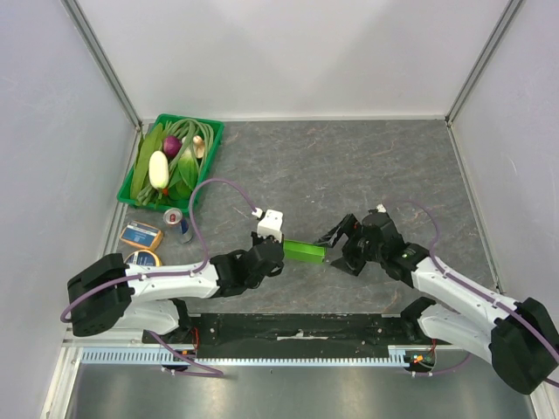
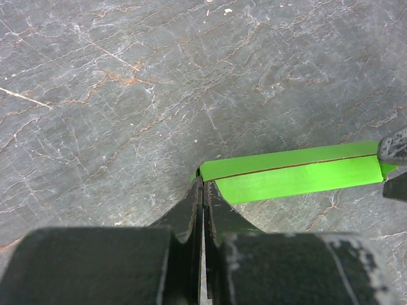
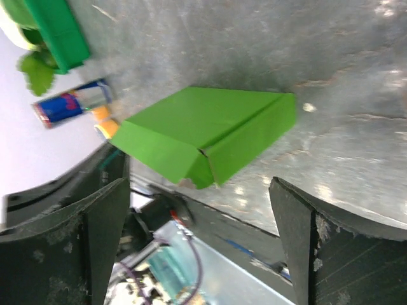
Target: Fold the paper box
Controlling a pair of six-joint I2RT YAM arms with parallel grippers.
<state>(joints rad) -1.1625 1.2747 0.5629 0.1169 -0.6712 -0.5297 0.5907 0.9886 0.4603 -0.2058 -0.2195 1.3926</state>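
While the left gripper is pinched down to a hairline gap on one end of the paper box, with the card's corner caught between its two black fingers, the right gripper stands wide, its fingers well apart and holding nothing. From the left hand the box runs straight out toward the right hand. Its long axis lies across the table, roughly parallel to the near edge, and spans the gap between the two wrists. It appears as a long, three-dimensional green box with one crease line along its length, and the right wrist view shows a short flap turned at the end facing that camera. The right fingers sit on either side of that far end, as the dark tips at the edge of the left wrist view confirm. Whether either tip touches the card cannot be told, nor whether the box rests on the table or is held just clear of it. Judged from this, the left arm anchors the piece and the right arm, directly in line with the free end, is placed to work it. The fold appears only partly done.
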